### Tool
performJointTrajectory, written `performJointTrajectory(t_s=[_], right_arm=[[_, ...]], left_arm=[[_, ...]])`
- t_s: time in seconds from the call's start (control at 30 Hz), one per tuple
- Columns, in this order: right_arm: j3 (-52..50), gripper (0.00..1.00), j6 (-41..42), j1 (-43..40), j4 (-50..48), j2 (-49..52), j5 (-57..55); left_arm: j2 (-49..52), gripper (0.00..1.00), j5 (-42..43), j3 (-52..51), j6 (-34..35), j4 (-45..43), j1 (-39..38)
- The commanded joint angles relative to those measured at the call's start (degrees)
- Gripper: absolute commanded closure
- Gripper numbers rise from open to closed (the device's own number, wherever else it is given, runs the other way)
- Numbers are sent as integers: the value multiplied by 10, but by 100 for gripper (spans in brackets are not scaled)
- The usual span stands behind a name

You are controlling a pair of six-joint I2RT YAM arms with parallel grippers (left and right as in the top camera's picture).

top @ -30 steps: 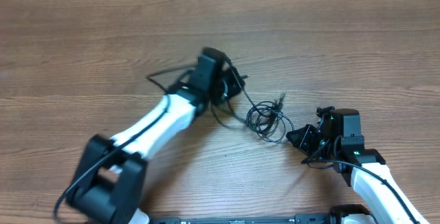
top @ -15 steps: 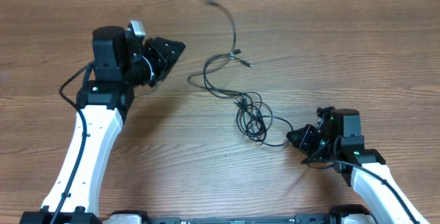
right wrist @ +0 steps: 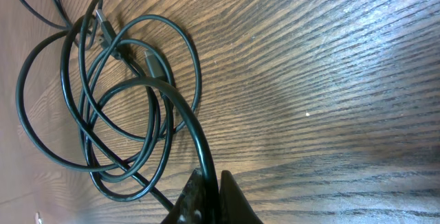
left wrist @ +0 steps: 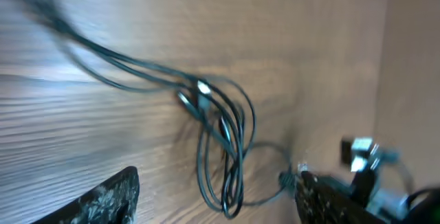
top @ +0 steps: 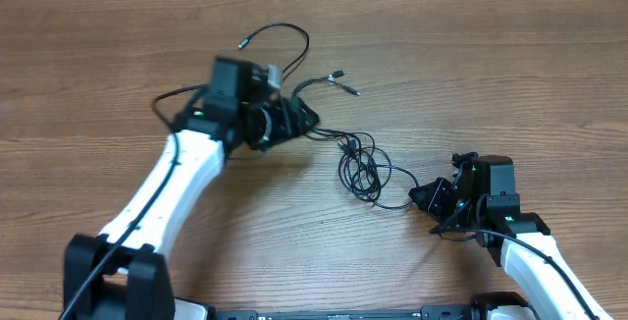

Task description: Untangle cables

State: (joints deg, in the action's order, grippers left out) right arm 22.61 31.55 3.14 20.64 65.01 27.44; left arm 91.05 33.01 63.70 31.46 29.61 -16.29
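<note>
Tangling dark cables [top: 361,168] in loose loops

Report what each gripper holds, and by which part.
Right gripper pinches the cable on a strand just beside its coil. Left gripper holds nothing.

No legible text, label, brand, number or sign in any view. Checked cables [top: 358,168], white arm housings [top: 186,178] and wooden table [top: 491,65]: nothing readable. Left wrist view motion-blurred, so fine marks not resolvable there.
</note>
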Motion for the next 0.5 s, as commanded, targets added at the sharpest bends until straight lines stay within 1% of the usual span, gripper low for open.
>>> performJointTrajectory(t_s=[0.0, 0.1, 0.2, 0.27, 0.33, 0.47], right_arm=[[14, 96, 2, 1, -3, 0, -5], [14, 96, 2, 1, -4, 0, -5], [14, 96, 2, 1, -4, 0, -5], [14, 96, 2, 1, -4, 0, -4], [14, 96, 2, 1, -4, 0, -4], [14, 96, 2, 1, -4, 0, -4]], left_arm=[[33, 28, 8, 5, -95, 1, -54], [59, 28, -19, 5, -101, -7, -84], [86, 28, -21, 5, -99, -35, -106], [112, 29, -21, 5, -87, -80, -123], [129, 32, -21, 5, -87, -119, -134], [162, 34, -21, 5, -87, -180, -154]])
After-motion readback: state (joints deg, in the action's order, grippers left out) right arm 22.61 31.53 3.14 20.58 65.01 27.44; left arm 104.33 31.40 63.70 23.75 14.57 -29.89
